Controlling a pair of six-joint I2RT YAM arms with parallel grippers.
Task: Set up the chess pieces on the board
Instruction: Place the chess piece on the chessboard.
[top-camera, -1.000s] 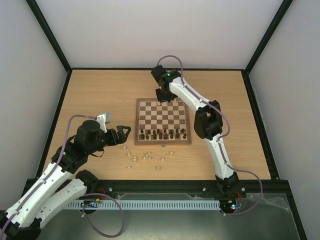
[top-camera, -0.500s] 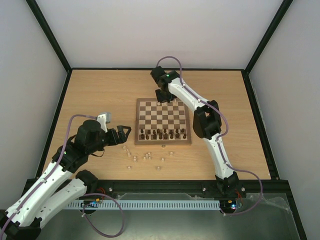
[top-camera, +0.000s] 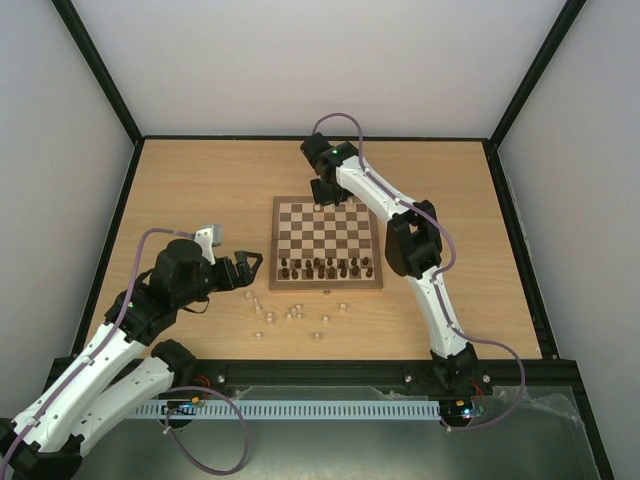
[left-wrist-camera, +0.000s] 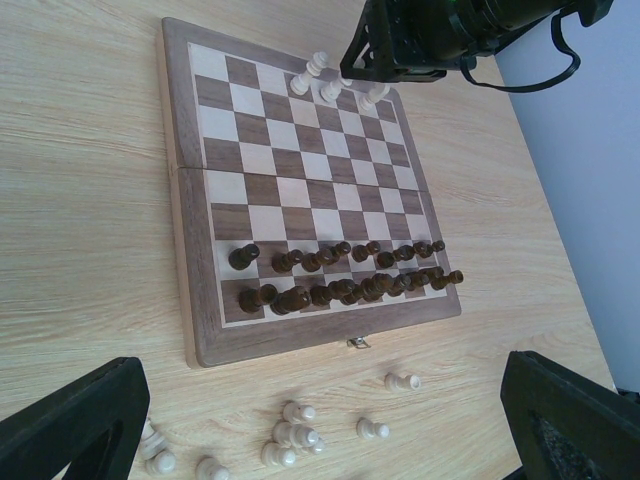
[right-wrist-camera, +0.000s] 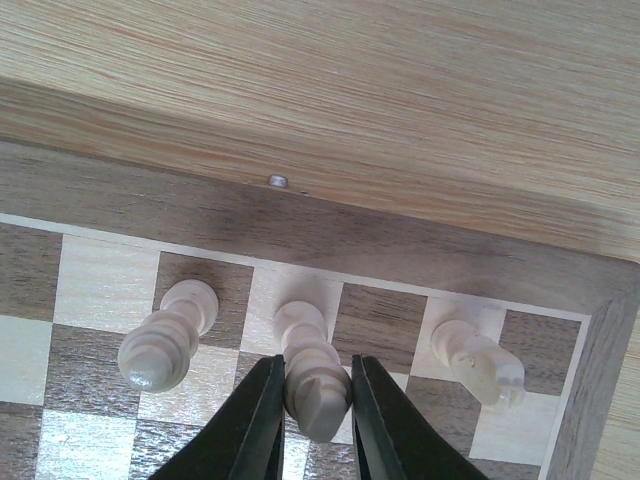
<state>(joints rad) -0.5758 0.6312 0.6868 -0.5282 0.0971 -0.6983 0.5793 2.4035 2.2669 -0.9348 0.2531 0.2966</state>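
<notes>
Standing a pale chess piece (right-wrist-camera: 312, 385) upright on the board's (right-wrist-camera: 150, 215) edge row, lower centre, the right fingers (right-wrist-camera: 262, 420) hugged both its sides; grip unconfirmed. Left fingers (left-wrist-camera: 70, 420) gaped wide.

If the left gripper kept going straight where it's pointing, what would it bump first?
Probably the loose little cream wooden chess pieces on the table, before the brown-and-cream checkered wooden board; depth is unclear.

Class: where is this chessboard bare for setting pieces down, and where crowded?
Bare: middle rows of the chessboard, between dark pieces and three pale pieces. Crowded: both near rows, and far right, where the right end effector pinches one pale piece.
</notes>
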